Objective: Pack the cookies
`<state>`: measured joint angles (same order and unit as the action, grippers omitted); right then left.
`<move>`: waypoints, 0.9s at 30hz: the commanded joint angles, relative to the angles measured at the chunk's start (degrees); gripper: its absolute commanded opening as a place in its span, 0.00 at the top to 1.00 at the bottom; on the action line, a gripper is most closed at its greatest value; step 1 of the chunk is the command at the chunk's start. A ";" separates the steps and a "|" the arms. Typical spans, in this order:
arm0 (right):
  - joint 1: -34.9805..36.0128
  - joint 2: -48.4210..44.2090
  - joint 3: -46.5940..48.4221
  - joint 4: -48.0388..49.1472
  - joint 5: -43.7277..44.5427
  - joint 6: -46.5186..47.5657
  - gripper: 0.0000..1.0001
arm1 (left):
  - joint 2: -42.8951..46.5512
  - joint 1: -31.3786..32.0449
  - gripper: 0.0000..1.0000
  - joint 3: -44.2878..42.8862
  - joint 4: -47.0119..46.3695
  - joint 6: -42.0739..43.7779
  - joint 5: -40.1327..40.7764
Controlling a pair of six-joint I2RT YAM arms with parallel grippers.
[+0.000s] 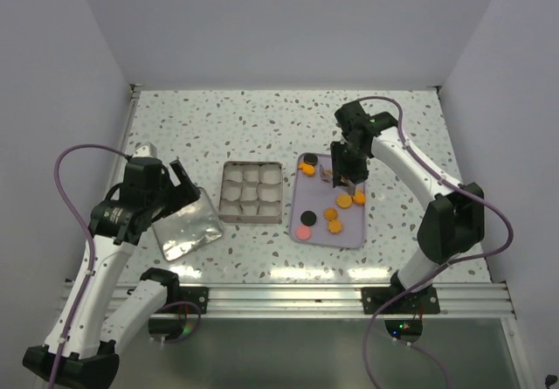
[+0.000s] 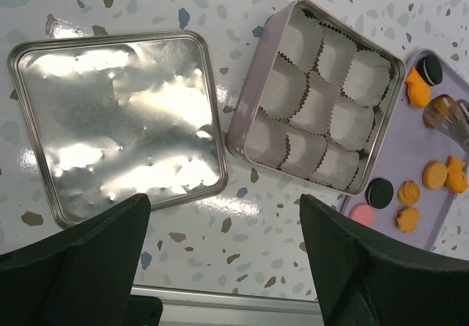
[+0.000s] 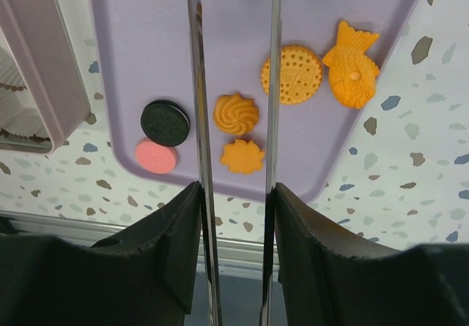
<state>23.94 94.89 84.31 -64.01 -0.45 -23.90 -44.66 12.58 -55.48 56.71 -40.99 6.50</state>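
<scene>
Left of the purple tray (image 3: 146, 47) sits an open tin (image 2: 249, 99) of white paper cups (image 2: 322, 106), with its lid (image 2: 117, 113) lying flat beside it. All the cookies (image 3: 292, 74) lie on the tray. Above them the right gripper (image 3: 234, 201) is clamped on metal tongs (image 3: 275, 84), whose tips possibly touch an orange one. Above the lid, the left gripper (image 2: 225, 209) hangs spread wide, holding nothing.

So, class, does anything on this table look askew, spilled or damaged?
Nothing is spilled or visibly damaged. The only thing that stands out is the lid, which lies off the tin and is turned at an angle to it. No cookies have strayed off the purple tray.
</scene>
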 commanded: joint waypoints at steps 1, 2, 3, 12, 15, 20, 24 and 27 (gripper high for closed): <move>-0.04 0.56 2.08 -0.06 0.97 0.79 0.56 | -0.07 0.34 0.11 -0.50 -0.11 -0.32 1.58; -0.04 0.64 2.52 -0.33 0.98 0.87 0.57 | 0.10 0.34 0.11 -0.42 -0.19 -0.58 1.58; -0.04 0.73 2.70 -0.59 1.06 0.96 0.57 | 0.19 0.34 0.11 -0.33 -0.11 -0.58 1.58; -0.04 -0.58 9.19 -4.28 0.62 0.17 0.60 | 0.46 0.34 0.11 -0.85 -0.11 -1.11 1.76; -0.04 -1.02 12.88 -5.86 0.62 -0.18 0.60 | 0.37 0.34 0.11 -1.12 0.07 -1.02 1.85; 0.05 -0.94 18.69 -8.50 -0.87 -0.71 0.62 | 0.02 0.34 0.11 -1.56 -0.37 -1.11 1.50; 1.36 -0.76 21.50 -8.68 -3.76 -2.20 0.62 | -0.42 0.34 0.11 -2.17 -0.72 -1.28 1.32; 4.34 0.03 23.87 -7.72 -5.88 -3.87 0.62 | -1.12 0.34 0.11 -2.79 -1.25 -1.19 0.97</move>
<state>25.21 95.61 104.44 -71.53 -2.66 -25.56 -45.39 12.58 -55.75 56.71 -41.41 7.29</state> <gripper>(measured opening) 0.383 0.888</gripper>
